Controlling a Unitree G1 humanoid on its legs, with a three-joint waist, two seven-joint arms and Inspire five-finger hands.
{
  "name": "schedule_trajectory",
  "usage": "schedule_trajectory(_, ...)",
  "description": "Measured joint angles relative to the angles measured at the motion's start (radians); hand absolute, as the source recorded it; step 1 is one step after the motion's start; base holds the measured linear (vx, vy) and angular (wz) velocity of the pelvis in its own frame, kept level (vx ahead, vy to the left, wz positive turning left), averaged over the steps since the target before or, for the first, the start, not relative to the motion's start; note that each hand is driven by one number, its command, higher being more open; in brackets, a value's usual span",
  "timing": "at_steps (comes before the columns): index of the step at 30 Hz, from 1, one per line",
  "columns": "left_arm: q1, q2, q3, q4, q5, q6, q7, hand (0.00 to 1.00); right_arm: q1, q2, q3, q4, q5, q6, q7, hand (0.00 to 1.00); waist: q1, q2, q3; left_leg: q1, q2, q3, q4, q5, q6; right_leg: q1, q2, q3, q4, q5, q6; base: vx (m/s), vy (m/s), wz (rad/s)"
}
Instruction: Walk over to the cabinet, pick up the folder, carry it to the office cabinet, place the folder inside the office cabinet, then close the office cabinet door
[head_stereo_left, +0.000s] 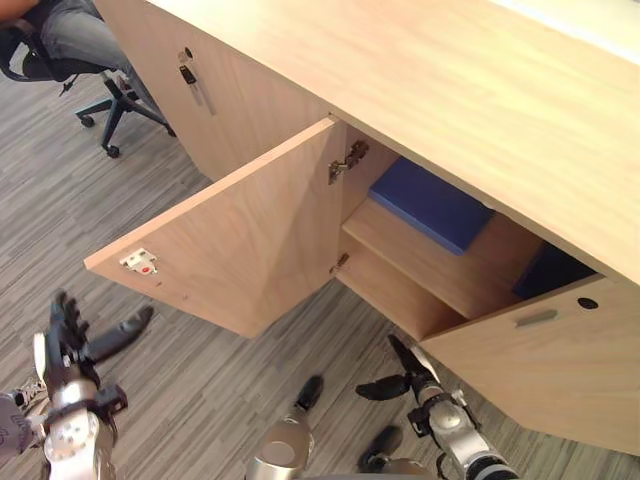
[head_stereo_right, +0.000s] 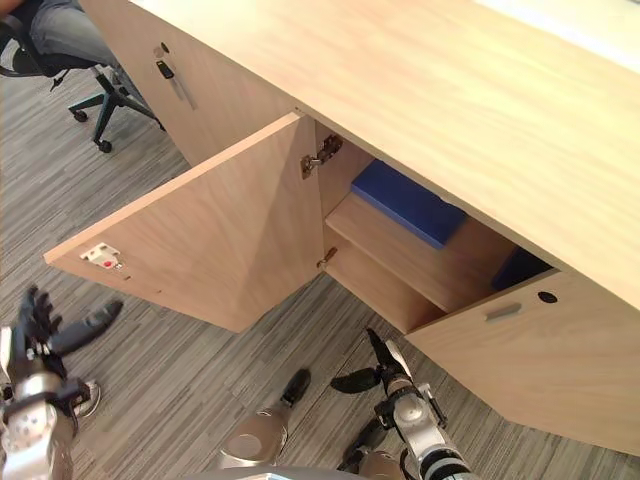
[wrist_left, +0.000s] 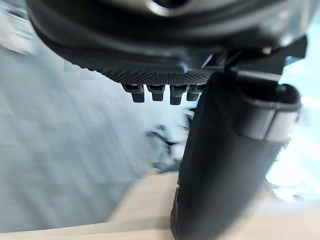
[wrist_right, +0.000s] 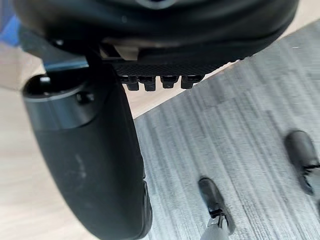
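A blue folder (head_stereo_left: 432, 205) lies flat on the upper shelf inside the light wood office cabinet (head_stereo_left: 450, 90). The cabinet's left door (head_stereo_left: 240, 240) is swung wide open toward me. My left hand (head_stereo_left: 70, 335) hangs low at the left over the floor, below that door's outer corner, open and holding nothing. My right hand (head_stereo_left: 410, 375) is low in front of the cabinet's opening, beside the right door (head_stereo_left: 550, 370), open too, with its thumb (wrist_right: 95, 165) standing out and nothing in it. Both hands are well short of the folder.
The right door is shut, and a second dark blue thing (head_stereo_left: 545, 270) shows behind its edge. A shut neighbouring door with a key (head_stereo_left: 188, 75) lies further left. A person sits on a wheeled office chair (head_stereo_left: 105, 95) at the far left. Grey striped carpet (head_stereo_left: 200, 390) covers the floor.
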Motion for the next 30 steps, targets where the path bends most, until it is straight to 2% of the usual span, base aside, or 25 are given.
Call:
schedule_trajectory(4, -0.027, 0.003, -0.076, -0.026, 0.008, -0.001, 0.004, 1.0, 0.044, 0.002, -0.064, 0.067, 0.0, 0.0, 0.0, 1.0, -0.005, -0.007, -0.025, 0.006, 0.003, 0.013, -0.001, -0.001, -0.001, 0.001, 0.001, 0.016, -0.001, 0.003, 0.004, 0.01, 0.004, -0.07)
schedule_trajectory(6, -0.016, -0.008, -0.125, -0.064, 0.019, -0.002, -0.001, 1.0, 0.058, 0.015, -0.102, 0.087, 0.0, 0.0, 0.0, 1.0, -0.024, -0.015, -0.031, 0.015, 0.007, 0.035, -0.002, -0.003, -0.003, 0.0, 0.004, 0.04, 0.0, 0.004, 0.004, -0.01, 0.008, -0.3)
schedule_trajectory(7, -0.012, -0.051, -0.11, -0.074, 0.009, 0.003, 0.023, 1.0, 0.068, 0.024, -0.126, 0.101, -0.001, 0.001, -0.001, 1.0, -0.035, -0.021, -0.035, 0.023, 0.013, 0.051, -0.002, -0.006, -0.006, -0.001, 0.006, 0.057, 0.001, 0.004, 0.004, -0.03, 0.007, -0.33)
schedule_trajectory(11, 0.065, -0.129, -0.094, -0.104, 0.012, 0.0, 0.028, 1.0, 0.132, 0.033, -0.188, 0.13, 0.0, 0.014, -0.001, 1.0, -0.036, -0.032, -0.065, 0.035, 0.029, 0.099, -0.003, -0.014, -0.007, -0.014, 0.019, 0.113, 0.002, 0.003, -0.004, -0.05, -0.002, -0.4)
schedule_trajectory(12, 0.111, -0.181, -0.093, -0.126, 0.011, 0.0, 0.029, 1.0, 0.148, 0.035, -0.212, 0.15, 0.0, 0.021, -0.001, 1.0, -0.036, -0.033, -0.067, 0.041, 0.036, 0.126, -0.007, -0.015, -0.005, -0.02, 0.024, 0.141, 0.007, 0.003, -0.007, -0.07, 0.002, -0.39)
schedule_trajectory(14, 0.147, -0.212, -0.111, -0.127, 0.011, 0.0, 0.028, 1.0, 0.163, 0.039, -0.23, 0.155, 0.0, 0.029, -0.001, 1.0, -0.039, -0.033, -0.068, 0.047, 0.041, 0.142, -0.007, -0.018, -0.002, -0.021, 0.027, 0.16, 0.007, 0.001, -0.003, -0.07, 0.0, -0.3)
schedule_trajectory(16, 0.19, -0.247, -0.141, -0.129, 0.011, -0.001, 0.028, 1.0, 0.182, 0.045, -0.245, 0.155, 0.0, 0.032, -0.001, 1.0, -0.058, -0.036, -0.074, 0.05, 0.043, 0.149, -0.007, -0.023, -0.008, -0.021, 0.032, 0.178, 0.007, 0.001, -0.001, -0.06, 0.001, -0.1)
schedule_trajectory(18, 0.227, -0.279, -0.185, -0.129, 0.011, 0.002, 0.027, 1.0, 0.2, 0.053, -0.262, 0.155, 0.002, 0.034, -0.001, 1.0, -0.06, -0.036, -0.085, 0.053, 0.051, 0.191, -0.007, -0.025, -0.006, -0.024, 0.036, 0.212, 0.007, 0.002, 0.001, -0.06, 0.015, -0.07)
schedule_trajectory(22, 0.324, -0.342, -0.325, -0.12, 0.011, 0.007, 0.027, 1.0, 0.203, 0.061, -0.274, 0.142, 0.006, 0.034, -0.01, 1.0, -0.079, -0.036, -0.094, 0.059, 0.06, 0.285, -0.007, -0.021, -0.005, -0.041, 0.037, 0.289, 0.01, 0.007, 0.01, -0.07, 0.036, -0.1)
schedule_trajectory(27, 0.386, -0.364, -0.518, -0.103, 0.017, 0.027, 0.025, 1.0, 0.202, 0.074, -0.274, 0.105, 0.009, 0.034, -0.047, 1.0, -0.088, -0.038, -0.093, 0.059, 0.056, 0.368, -0.004, -0.022, -0.004, -0.089, 0.038, 0.404, 0.024, 0.014, 0.022, -0.03, 0.044, -0.43)
schedule_trajectory(30, 0.34, -0.357, -0.671, -0.068, 0.062, 0.065, 0.004, 1.0, 0.185, 0.086, -0.27, 0.061, 0.016, 0.033, -0.06, 1.0, -0.156, -0.041, -0.092, 0.058, 0.049, 0.457, -0.003, -0.027, 0.005, -0.141, 0.037, 0.512, 0.033, 0.023, 0.037, -0.03, 0.065, -0.81)
